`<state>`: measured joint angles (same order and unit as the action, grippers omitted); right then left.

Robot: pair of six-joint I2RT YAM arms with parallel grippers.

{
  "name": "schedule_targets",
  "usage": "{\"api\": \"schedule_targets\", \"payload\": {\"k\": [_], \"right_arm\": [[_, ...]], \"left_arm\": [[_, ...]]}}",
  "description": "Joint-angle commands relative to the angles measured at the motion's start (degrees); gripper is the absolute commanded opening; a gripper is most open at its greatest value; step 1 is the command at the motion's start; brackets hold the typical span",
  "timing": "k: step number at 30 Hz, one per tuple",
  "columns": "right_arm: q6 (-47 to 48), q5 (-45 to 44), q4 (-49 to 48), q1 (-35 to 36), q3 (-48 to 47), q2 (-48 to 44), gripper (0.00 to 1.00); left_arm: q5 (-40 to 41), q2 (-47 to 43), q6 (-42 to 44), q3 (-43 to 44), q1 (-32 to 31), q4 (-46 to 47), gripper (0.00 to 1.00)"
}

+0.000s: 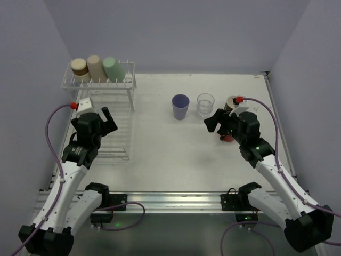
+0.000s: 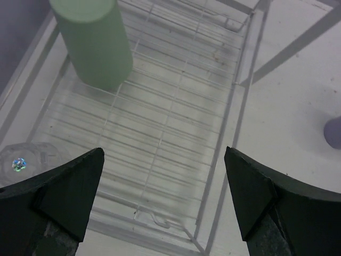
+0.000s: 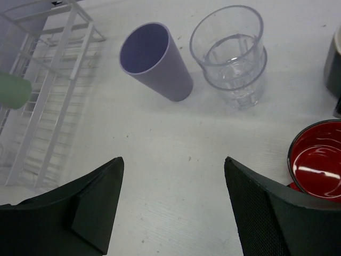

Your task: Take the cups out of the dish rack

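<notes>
Nearest, the two arm bases sit on a metal rail [image 1: 170, 198] at the desk's front edge. The left arm [image 1: 80, 149] holds its left jaws spread wide over the flat grid base of the dish rack [image 1: 118, 151], with nothing between them. The right jaws are likewise apart and grip nothing, above bare desk [image 1: 170, 154] just left of a glossy red cup [image 3: 317, 160] standing mouth-up. Beyond them a purple cup [image 1: 180, 106] and a clear glass tumbler [image 1: 205, 105] stand upright close together. A black cup with a cream inside [image 1: 232, 101] stands further right, partly hidden by the right arm's gripper. The rack is white thin wire, long and narrow, along the desk's left side. On its raised pegged shelf at the far end three cups lean side by side: tan-brown [image 1: 80, 66], beige [image 1: 96, 66] and pale green [image 1: 113, 68]. The desk is white and faintly speckled, closed in by plain pale lavender-grey walls [image 1: 186, 32].
</notes>
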<state>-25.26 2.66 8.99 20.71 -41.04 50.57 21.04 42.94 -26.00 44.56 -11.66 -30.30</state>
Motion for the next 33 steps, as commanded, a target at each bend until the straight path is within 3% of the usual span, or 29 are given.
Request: {"api": "schedule_targets", "payload": {"k": [1,8,17,33], "right_arm": [[-2.3,6.0,-5.8,0.3,1.9,0.0,0.78],[-2.3,8.1,-6.1,0.6,2.5,-2.1,0.78],[-2.4,10.6,-6.4,0.7,2.6,-3.5,0.78],[-2.2,11.7,-6.4,1.7,2.4,-3.0,0.78]], "left_arm": [[8.9,5.3,0.1,4.4,2.4,6.4,0.98],[4.2,17.1,3.0,3.4,13.1,19.8,1.0],[3.4,20.3,10.8,-1.7,14.2,36.3,1.0],[6.6,29.6,19.9,1.1,16.6,41.7,1.0]]}}
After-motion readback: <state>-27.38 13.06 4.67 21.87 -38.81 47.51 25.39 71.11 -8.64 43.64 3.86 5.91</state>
